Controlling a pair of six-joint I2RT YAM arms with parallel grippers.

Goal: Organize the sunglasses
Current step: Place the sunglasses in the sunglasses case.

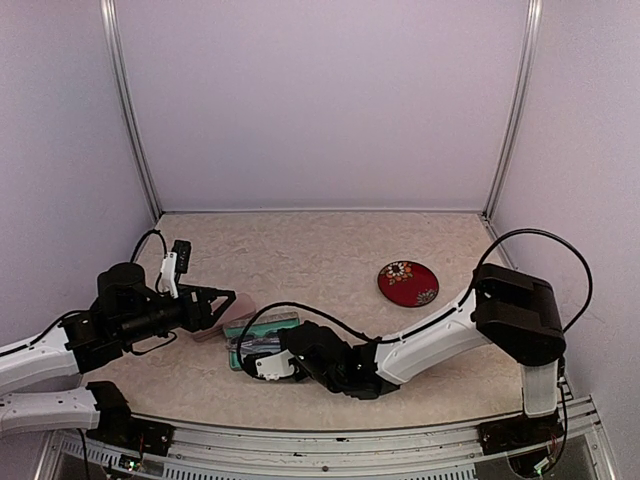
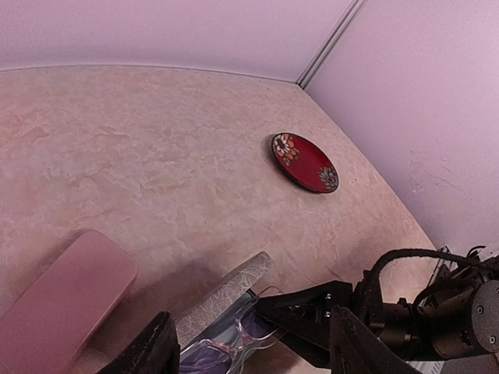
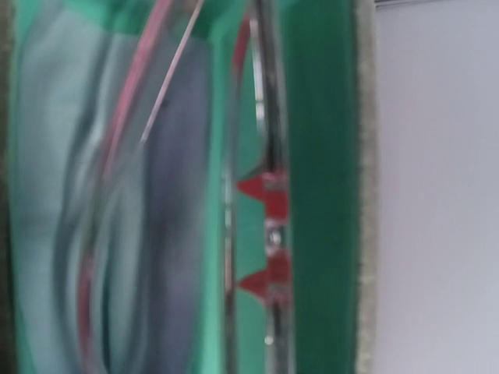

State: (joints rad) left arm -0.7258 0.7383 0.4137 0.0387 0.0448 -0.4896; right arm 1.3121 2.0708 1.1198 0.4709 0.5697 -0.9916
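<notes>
A small red plate with flowers painted on it sits alone on the pale table, far over on the right. 1 pink case lies closed on the left. Near it is 1 grey case (open, green inside)

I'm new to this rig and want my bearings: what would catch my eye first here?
A red flowered plate stands alone on the pale table, right of centre. Toward the front left, an open case with green lining holds a pair of sunglasses, with the right hand low beside it. A closed pink case lies just left of it, near the left hand.
</notes>
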